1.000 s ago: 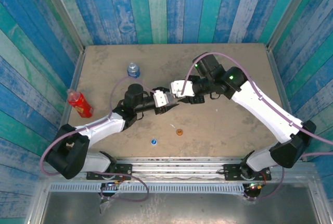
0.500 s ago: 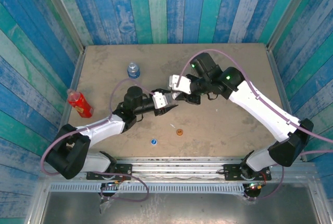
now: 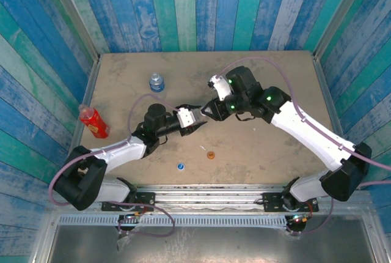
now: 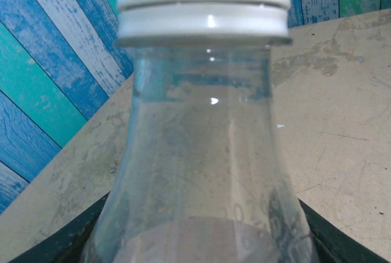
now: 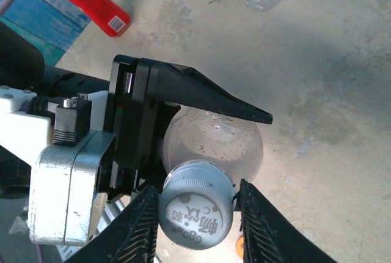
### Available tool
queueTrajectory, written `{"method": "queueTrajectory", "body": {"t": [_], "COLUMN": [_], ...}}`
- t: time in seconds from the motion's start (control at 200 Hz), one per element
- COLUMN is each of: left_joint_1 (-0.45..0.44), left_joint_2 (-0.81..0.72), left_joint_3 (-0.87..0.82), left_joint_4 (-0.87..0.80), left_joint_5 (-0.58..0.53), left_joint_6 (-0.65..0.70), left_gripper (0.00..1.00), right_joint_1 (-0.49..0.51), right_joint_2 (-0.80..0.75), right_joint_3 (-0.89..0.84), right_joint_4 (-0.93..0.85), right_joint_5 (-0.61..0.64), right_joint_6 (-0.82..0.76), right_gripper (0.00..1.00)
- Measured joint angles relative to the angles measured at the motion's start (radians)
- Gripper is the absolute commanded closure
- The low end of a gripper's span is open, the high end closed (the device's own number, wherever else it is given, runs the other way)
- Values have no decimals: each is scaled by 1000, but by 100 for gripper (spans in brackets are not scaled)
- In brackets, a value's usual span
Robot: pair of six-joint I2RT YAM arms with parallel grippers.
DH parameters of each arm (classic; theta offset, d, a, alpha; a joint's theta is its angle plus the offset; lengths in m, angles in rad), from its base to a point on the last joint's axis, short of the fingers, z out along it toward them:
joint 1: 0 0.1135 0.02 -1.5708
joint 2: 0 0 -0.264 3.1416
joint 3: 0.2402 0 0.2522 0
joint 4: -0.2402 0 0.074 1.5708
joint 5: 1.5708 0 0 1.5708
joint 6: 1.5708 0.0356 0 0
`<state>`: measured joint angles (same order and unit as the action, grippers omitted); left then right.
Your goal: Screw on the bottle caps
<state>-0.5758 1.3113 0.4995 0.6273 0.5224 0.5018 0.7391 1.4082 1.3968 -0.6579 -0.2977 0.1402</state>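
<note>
L gripper (image 3: 197,118) is pinching the clear bottle (image 4: 201,171) over the table (image 3: 122,73) centre, white cap (image 5: 195,214) on its neck. R gripper (image 5: 197,189) straddles the cap, I can't tell if it's gripping. Off-axis twist = cross-thread, or the bottle spins in L's hold imo.

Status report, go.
Left gripper clamped on clear bottle. Right gripper straddles white cap, grip unclear. Blue cap, orange cap loose on table. Nothing obstructing.

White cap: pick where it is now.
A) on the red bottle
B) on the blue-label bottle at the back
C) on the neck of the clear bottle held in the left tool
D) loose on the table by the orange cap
C: the right wrist view shows the white cap seated on top of the clear bottle, which the left tool clamps.
</note>
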Motion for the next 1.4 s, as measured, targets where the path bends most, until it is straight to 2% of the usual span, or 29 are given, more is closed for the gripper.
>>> {"method": "queueTrajectory", "body": {"t": [0.115,0.23,0.335,0.551,0.936,1.031,1.131,1.202,1.272,1.397], "left_joint_1": [0,0,0,0,0,0,0,0,0,0], "left_joint_2": [0,0,0,-32,-33,-34,-34,-34,-34,-34], "left_joint_3": [0,0,0,0,0,0,0,0,0,0], "left_joint_4": [-1,-8,-14,-31,-40,-40,-41,-41,-42,-42], "left_joint_5": [11,24,42,68,82,83,84,85,87,91], "left_joint_6": [22,40,56,72,83,83,82,82,80,72], "left_gripper": [38,38,38,38,38,38,38,38,38,38], "right_joint_1": [-10,-9,10,69,79,79,79,79,79,82], "right_joint_2": [-49,-69,-54,25,119,119,119,119,118,95], "right_joint_3": [7,56,111,194,220,224,224,224,224,190], "right_joint_4": [-40,-102,-177,-289,-328,-330,-330,-330,-329,-290], "right_joint_5": [11,17,39,88,60,58,57,57,55,54], "right_joint_6": [-274,-525,-736,-960,-1027,-1025,-1014,-990,-939,-727], "right_gripper": [37,45,46,51,66,72,87,93,94,96]}}
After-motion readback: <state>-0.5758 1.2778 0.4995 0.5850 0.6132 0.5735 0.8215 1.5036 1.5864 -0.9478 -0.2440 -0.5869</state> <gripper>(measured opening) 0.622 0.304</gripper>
